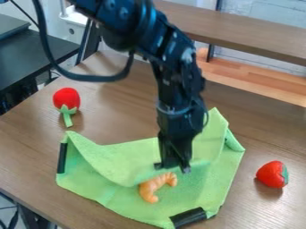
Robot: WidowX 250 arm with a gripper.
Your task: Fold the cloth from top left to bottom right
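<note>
One black claw (173,168) hangs low over the middle of the green cloth (197,185), right by the lip of its folded-over part. Whether it is open or closed on fabric, I can't tell from here. The cloth looks light and floppy, towel-like, unlikely to slip or break but quick to sag and bunch. I'd want that lip pinched and drawn low toward the lower right, or the layer beneath may come along. Just in front of the lip lies a toy croissant (148,191), likely soft and light; the fold could cover it or nudge it. Farther out, black strips sit at the cloth's left side (62,158) and near corner (188,217), perhaps stiffening those parts. Bare desk (113,118) borders the cloth, giving some room to the right before the red strawberry (273,174). Another red toy (66,97) stands well apart, upper left. The desk's front edge runs near the lower left, so I'd avoid dragging that way.
</note>
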